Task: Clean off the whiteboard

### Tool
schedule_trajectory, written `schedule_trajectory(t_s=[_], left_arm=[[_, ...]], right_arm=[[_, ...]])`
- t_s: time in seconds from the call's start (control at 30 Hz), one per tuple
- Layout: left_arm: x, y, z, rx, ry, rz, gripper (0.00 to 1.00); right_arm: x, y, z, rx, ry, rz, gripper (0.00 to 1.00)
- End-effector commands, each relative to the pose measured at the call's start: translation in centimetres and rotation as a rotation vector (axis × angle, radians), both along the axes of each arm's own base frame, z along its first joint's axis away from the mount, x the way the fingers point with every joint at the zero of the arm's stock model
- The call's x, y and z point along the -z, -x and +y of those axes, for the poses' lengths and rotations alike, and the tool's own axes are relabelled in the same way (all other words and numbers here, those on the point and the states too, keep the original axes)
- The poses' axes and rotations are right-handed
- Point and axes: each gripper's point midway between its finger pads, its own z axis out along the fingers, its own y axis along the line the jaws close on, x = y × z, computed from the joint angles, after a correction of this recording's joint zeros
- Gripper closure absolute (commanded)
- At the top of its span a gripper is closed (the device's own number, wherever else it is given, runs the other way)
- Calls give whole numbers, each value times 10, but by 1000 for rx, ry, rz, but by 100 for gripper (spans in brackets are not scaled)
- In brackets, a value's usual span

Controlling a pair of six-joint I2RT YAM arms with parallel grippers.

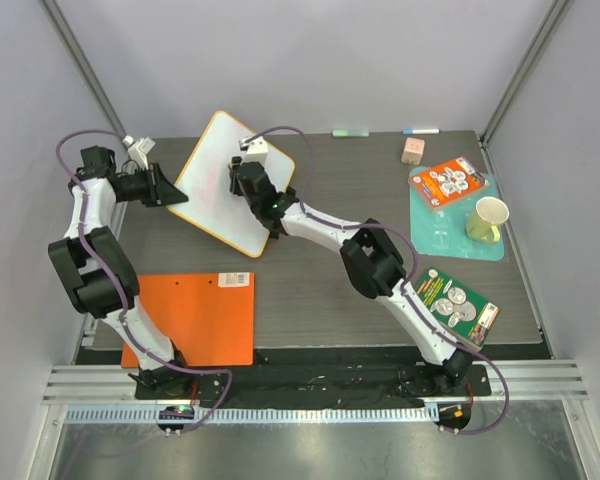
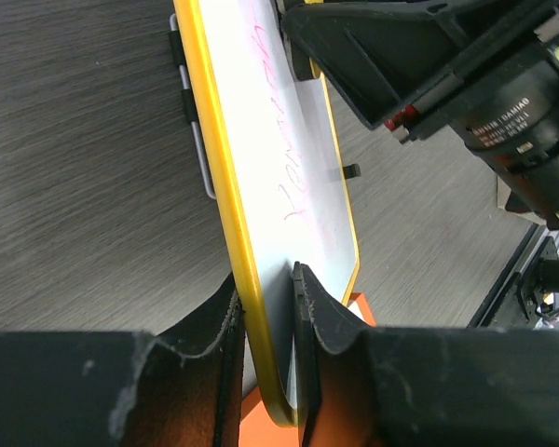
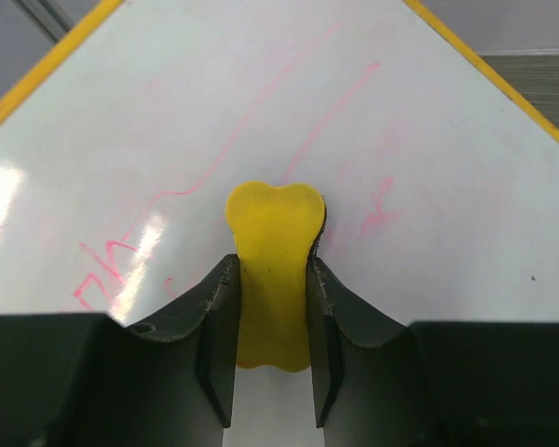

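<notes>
The whiteboard (image 1: 212, 170), white with a yellow-orange rim, lies tilted at the back left of the table. Pink marks show on it in the left wrist view (image 2: 289, 158) and in the right wrist view (image 3: 373, 121). My left gripper (image 1: 178, 192) is shut on the board's left edge, one finger on each face (image 2: 268, 312). My right gripper (image 1: 244, 185) is over the middle of the board, shut on a yellow eraser (image 3: 273, 247) whose tip rests against the white surface (image 3: 272, 279). The eraser is mostly hidden in the top view.
An orange clipboard-like sheet (image 1: 195, 315) lies near left. A teal tray (image 1: 442, 238) at right holds a yellow cup (image 1: 488, 218) and an orange package (image 1: 452, 180). A green package (image 1: 455, 300) lies near right. A pink block (image 1: 412, 150) and two markers (image 1: 350, 132) lie at the far edge.
</notes>
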Motion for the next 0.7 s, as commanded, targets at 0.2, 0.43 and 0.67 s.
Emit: schedule_trajectory(t_s=[0.2, 0.43, 0.67], left_arm=[[-29, 10, -17, 118, -73, -153, 100], [-30, 11, -17, 122, -74, -154, 100], [-29, 11, -19, 124, -60, -148, 100]], right_arm=[[38, -47, -24, 86, -100, 103, 99], [71, -78, -73, 204, -103, 204, 99], [48, -38, -20, 8, -55, 152, 99]])
